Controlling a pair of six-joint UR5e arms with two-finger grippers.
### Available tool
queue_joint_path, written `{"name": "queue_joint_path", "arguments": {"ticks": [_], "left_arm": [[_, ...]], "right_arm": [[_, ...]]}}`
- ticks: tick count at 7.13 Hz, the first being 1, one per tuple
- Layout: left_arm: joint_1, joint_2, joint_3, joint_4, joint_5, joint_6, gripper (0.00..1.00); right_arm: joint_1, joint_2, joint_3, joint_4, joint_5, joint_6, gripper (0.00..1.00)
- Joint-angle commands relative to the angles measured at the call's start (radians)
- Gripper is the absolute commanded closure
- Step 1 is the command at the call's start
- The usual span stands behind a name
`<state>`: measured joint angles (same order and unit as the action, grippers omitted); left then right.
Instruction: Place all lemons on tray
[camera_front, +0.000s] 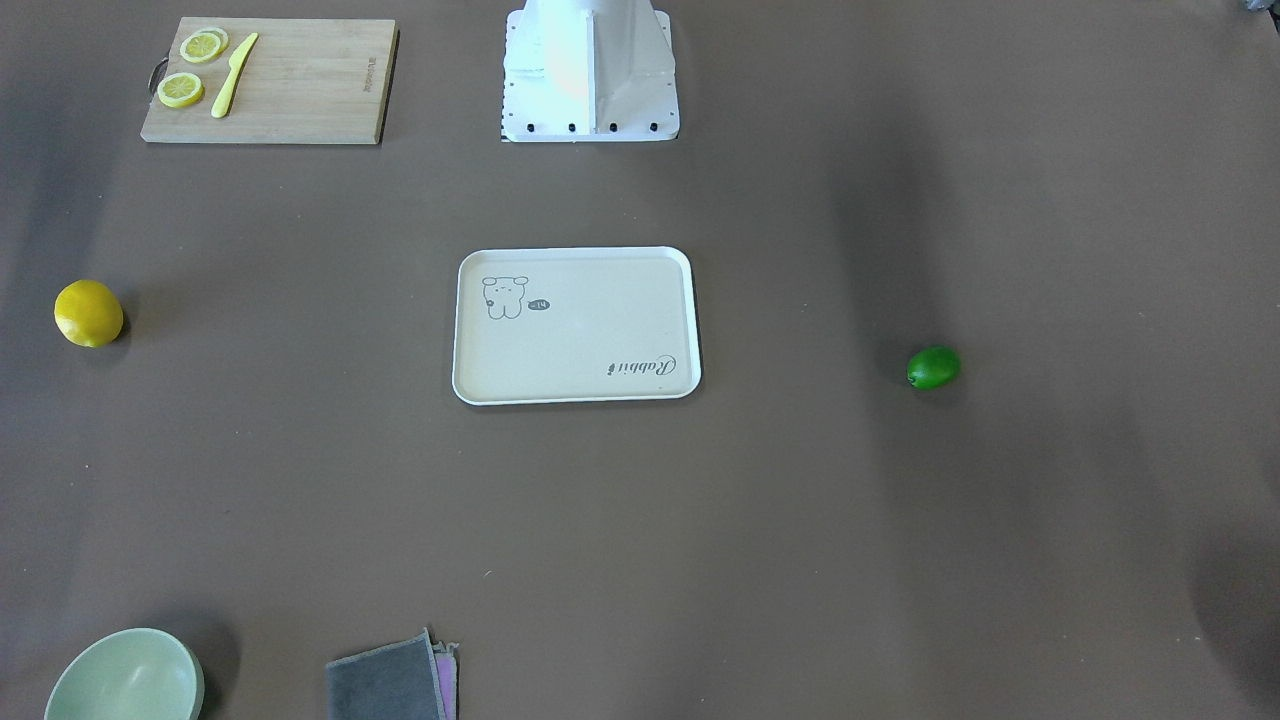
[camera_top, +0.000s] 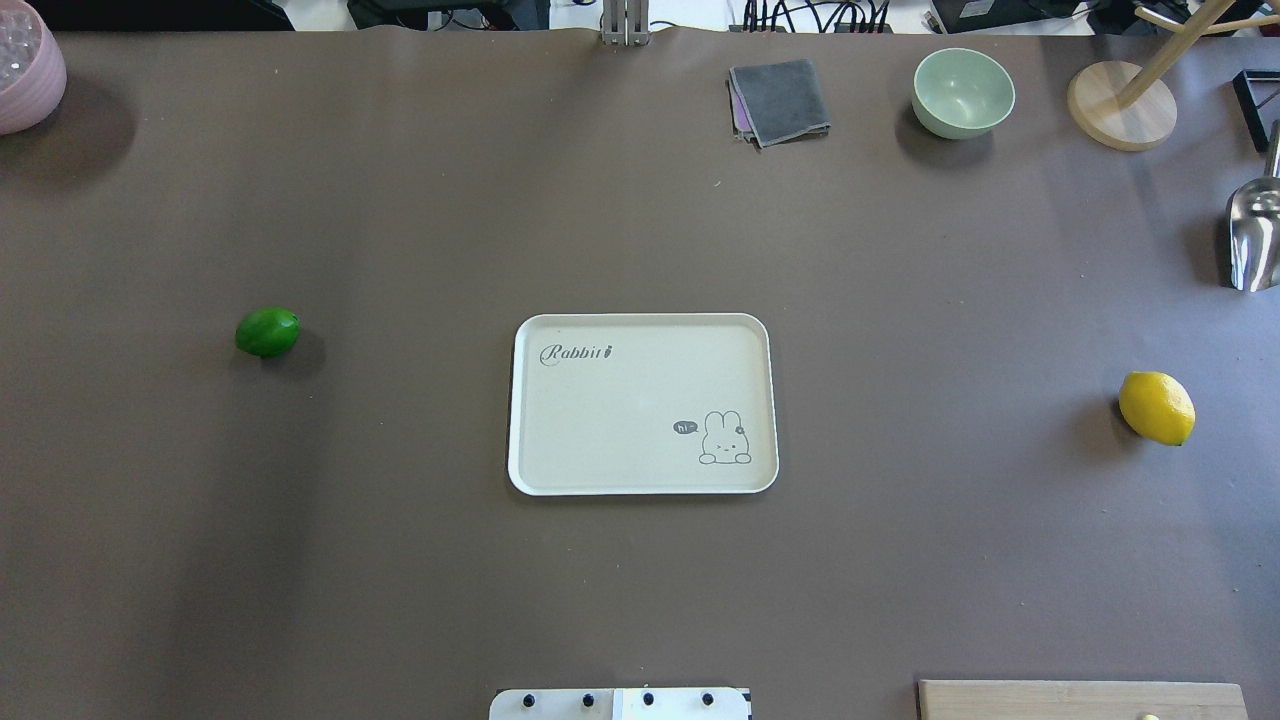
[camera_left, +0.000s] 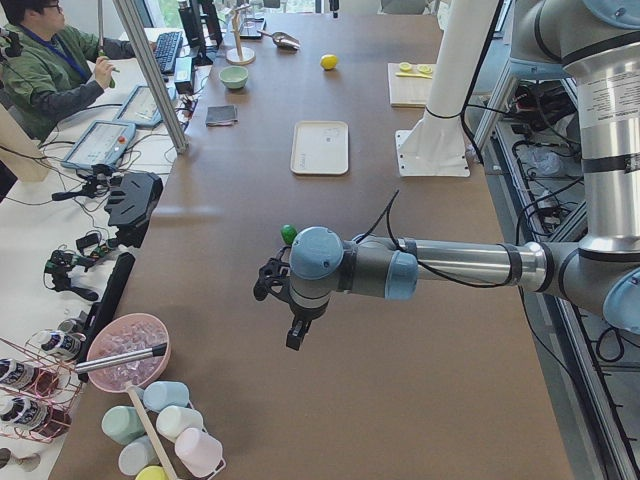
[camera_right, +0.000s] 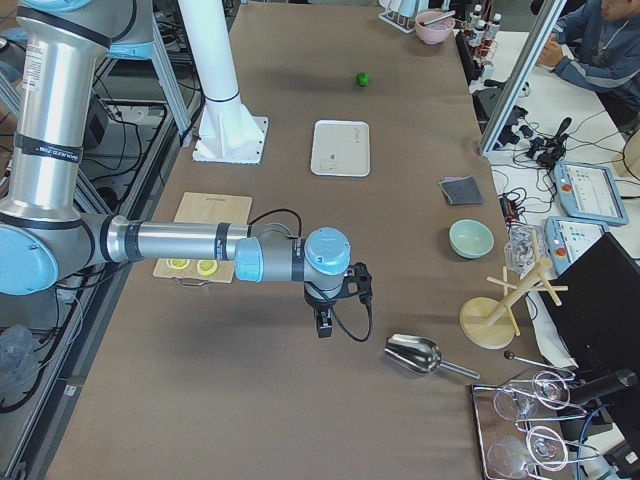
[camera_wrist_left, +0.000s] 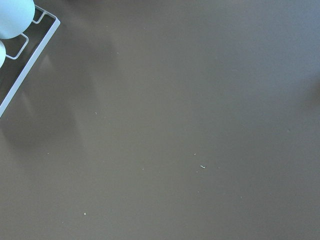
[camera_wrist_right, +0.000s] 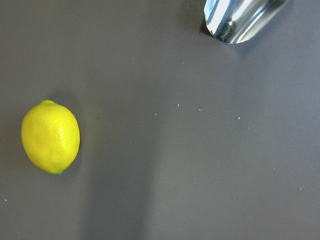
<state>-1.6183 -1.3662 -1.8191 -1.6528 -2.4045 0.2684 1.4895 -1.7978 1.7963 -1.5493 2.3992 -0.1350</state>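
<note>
The cream tray (camera_top: 620, 400) with the rabbit drawing lies empty at the table's middle, also in the front view (camera_front: 580, 340). The yellow lemon (camera_top: 1157, 408) lies on the table to the tray's right and shows in the right wrist view (camera_wrist_right: 50, 137). The green lemon (camera_top: 267, 332) lies to the tray's left, but to its right in the front view (camera_front: 933, 367). My left gripper (camera_left: 290, 320) hangs above the table near the green lemon (camera_left: 288, 233). My right gripper (camera_right: 322, 322) hangs above the table's right end. Both show only in side views, so I cannot tell whether they are open or shut.
A wooden cutting board (camera_front: 300, 90) with lemon slices (camera_front: 181, 89) and a yellow knife (camera_front: 232, 77) lies near the robot base (camera_front: 590, 90). At the far edge are a green bowl (camera_top: 962, 92), grey cloth (camera_top: 780, 100), wooden stand (camera_top: 1120, 105), metal scoop (camera_top: 1255, 235) and pink bowl (camera_top: 25, 70).
</note>
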Motion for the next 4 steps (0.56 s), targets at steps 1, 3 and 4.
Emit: {"name": "queue_joint_path", "arguments": {"ticks": [1,3,4], "left_arm": [[-0.003,0.007,-0.008,-0.001,-0.001,0.008,0.01],[0.0,-0.01,-0.022,-0.004,-0.002,0.008,0.01],[0.0,-0.054,-0.022,-0.077,-0.002,0.003,0.01]], "right_arm": [[0.0,0.0,0.0,0.0,0.0,0.0,0.0],[0.0,0.0,0.002,0.0,0.003,0.001,0.0],[0.0,0.002,0.005,0.033,0.027,0.002,0.0]]}}
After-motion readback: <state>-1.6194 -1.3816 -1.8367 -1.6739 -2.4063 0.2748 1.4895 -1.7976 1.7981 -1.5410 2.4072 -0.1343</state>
